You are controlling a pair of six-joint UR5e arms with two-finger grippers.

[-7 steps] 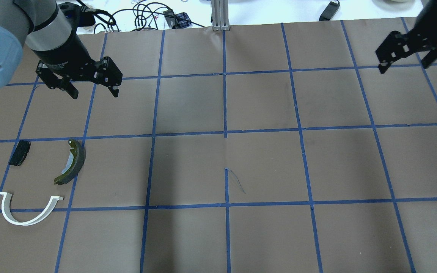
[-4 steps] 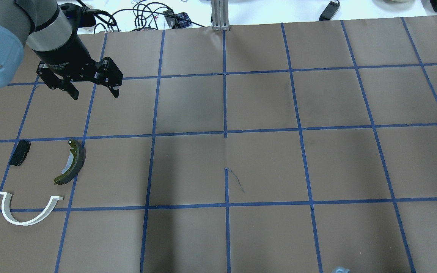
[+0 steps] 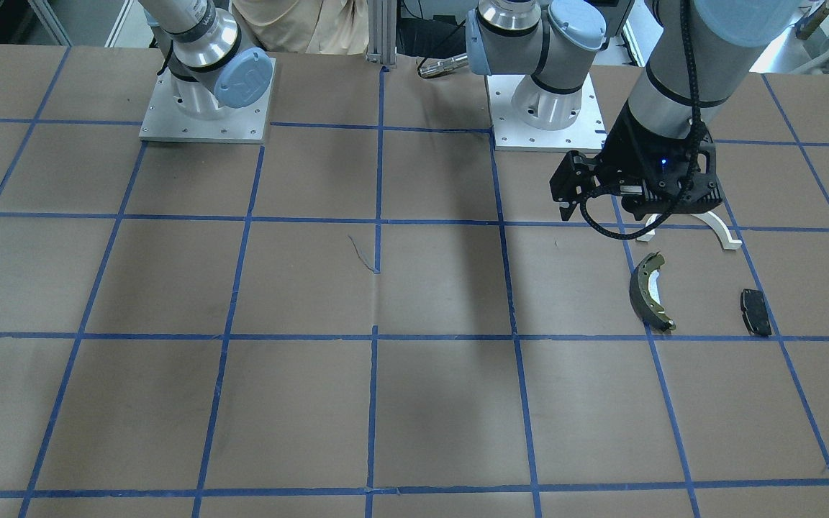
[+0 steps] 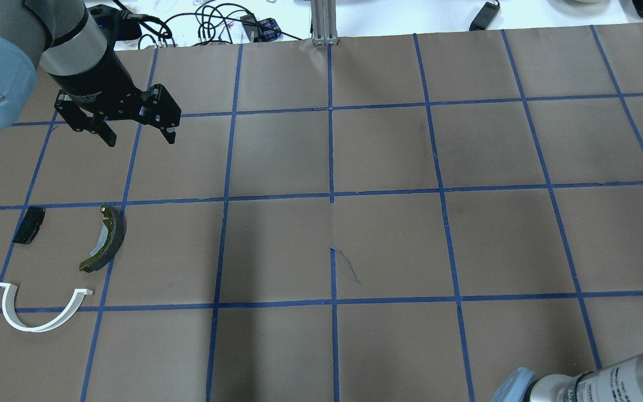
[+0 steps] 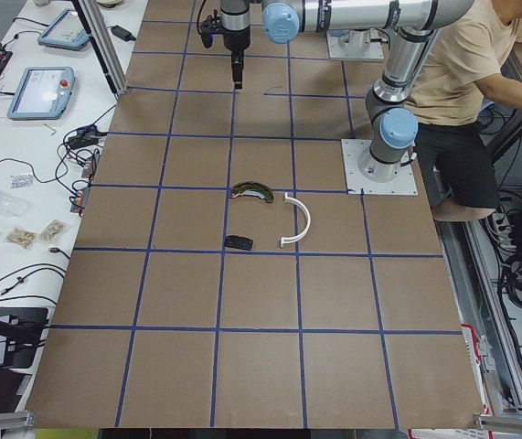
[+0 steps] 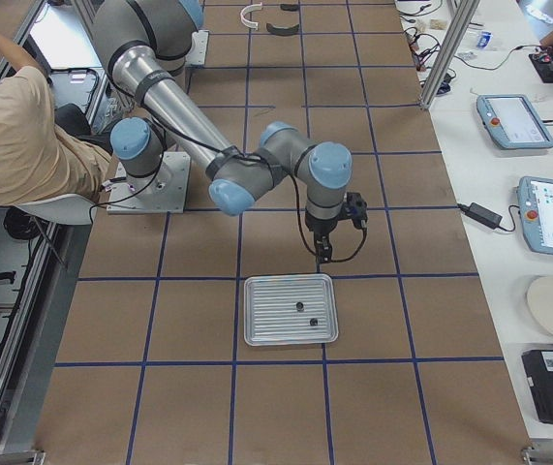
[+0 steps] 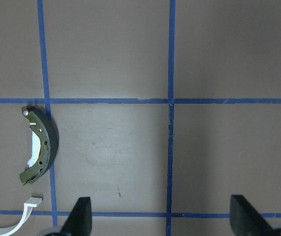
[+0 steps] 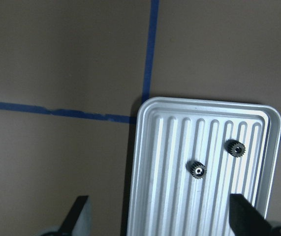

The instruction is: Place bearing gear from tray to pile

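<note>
Right pincer (image 8: 161,216) above the tray (image 8: 204,103)
Wide and empty over two bearing gears (image 8: 198,170); left pincer (image 4: 140,139) also wide, near the pile (image 4: 106,240).

Even, bright overhead light fell; soft, broad shadows crossed the table (image 4: 388,156) toward 6 o'clock, and the tray (image 8: 204,132) gleamed mildly.

Right claw (image 6: 322,254) now seemingly above tray (image 6: 257,331)

Silver arms (image 3: 663,79), light-blue joint caps (image 3: 242,80), black left end effector (image 4: 140,138), black cable (image 3: 687,43).
</note>
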